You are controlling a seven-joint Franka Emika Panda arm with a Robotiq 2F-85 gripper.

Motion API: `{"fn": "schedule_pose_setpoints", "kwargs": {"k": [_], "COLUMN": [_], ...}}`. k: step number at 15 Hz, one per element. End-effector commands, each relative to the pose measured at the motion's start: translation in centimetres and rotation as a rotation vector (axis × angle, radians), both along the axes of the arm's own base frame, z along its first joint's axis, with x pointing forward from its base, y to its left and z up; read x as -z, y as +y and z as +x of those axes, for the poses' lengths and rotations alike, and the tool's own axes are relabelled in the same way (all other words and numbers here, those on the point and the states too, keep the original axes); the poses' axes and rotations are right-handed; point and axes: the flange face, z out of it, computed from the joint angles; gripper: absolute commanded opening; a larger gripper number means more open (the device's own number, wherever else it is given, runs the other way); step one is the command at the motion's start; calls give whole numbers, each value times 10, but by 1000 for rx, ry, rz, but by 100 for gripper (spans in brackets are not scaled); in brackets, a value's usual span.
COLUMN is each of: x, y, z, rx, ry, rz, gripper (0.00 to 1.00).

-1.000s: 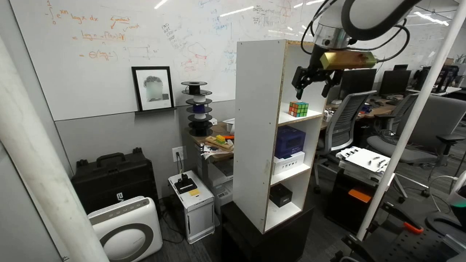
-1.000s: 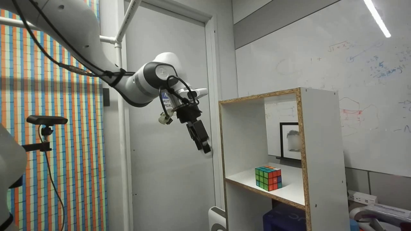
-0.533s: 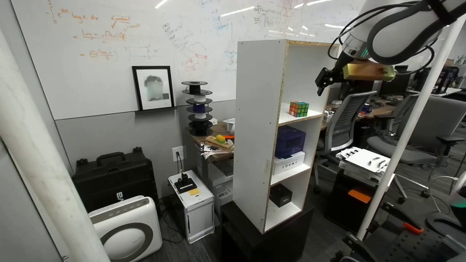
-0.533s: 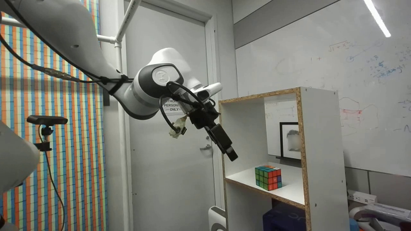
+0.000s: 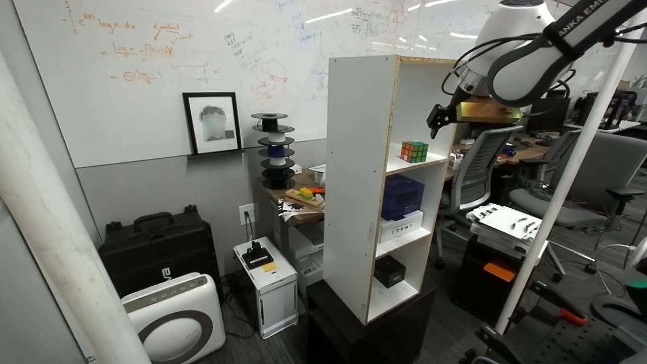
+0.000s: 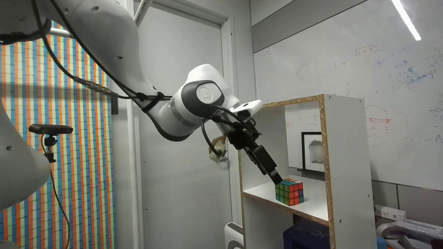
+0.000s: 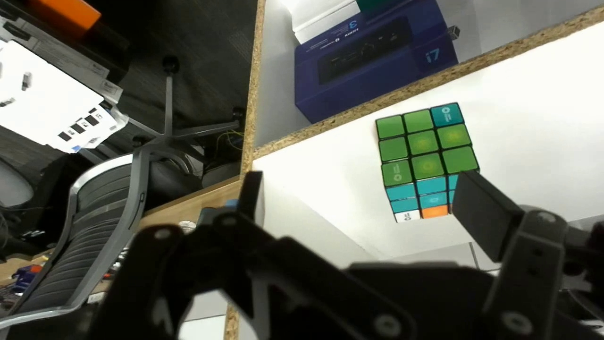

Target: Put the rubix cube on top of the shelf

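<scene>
Nearby, robot arm (image 6: 169, 116) hung in from the left in an exterior view, jaws spread wide per the wrist view and just beside the rubix cube (image 6: 289, 193), contact unclear. Cube sat in the top compartment of the shelf (image 6: 347, 162), by its near edge. Compartment below: dark blue box (image 5: 403, 196) sat on a white box (image 5: 402, 227). Far back, framed picture (image 6: 313, 152) stood at the whiteboard (image 6: 398, 90), seen through the shelf.
</scene>
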Motion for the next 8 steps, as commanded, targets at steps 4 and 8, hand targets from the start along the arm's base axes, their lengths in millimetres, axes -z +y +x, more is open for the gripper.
{"fn": "schedule_pose_setpoints", "kwargs": {"k": [4,8], "x": [12,26], "y": [10,13], "z": [74,94], "rx": [21,25], "ry": [-46,-27], "rz": [17,31], "gripper": [100,100]}}
